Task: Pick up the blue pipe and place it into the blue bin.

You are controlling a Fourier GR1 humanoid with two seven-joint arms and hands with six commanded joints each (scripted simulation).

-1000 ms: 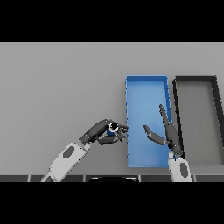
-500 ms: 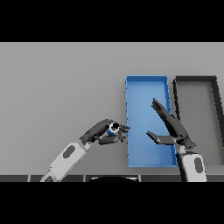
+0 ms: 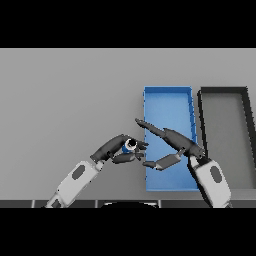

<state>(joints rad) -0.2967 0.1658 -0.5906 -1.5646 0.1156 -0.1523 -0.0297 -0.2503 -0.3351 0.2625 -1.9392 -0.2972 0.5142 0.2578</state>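
Grey table (image 3: 65, 100) carries a blue bin (image 3: 167, 100) with a dark bin (image 3: 225, 130) just beside it on the right. Left hand (image 3: 114, 149) has its fingers curled round the blue pipe (image 3: 130, 145), held just left of the blue bin's left wall. Right hand (image 3: 172, 142) reaches across the blue bin with fingers straight and thumb spread apart, tips close to the pipe.

No readable text, labels or numbers anywhere.
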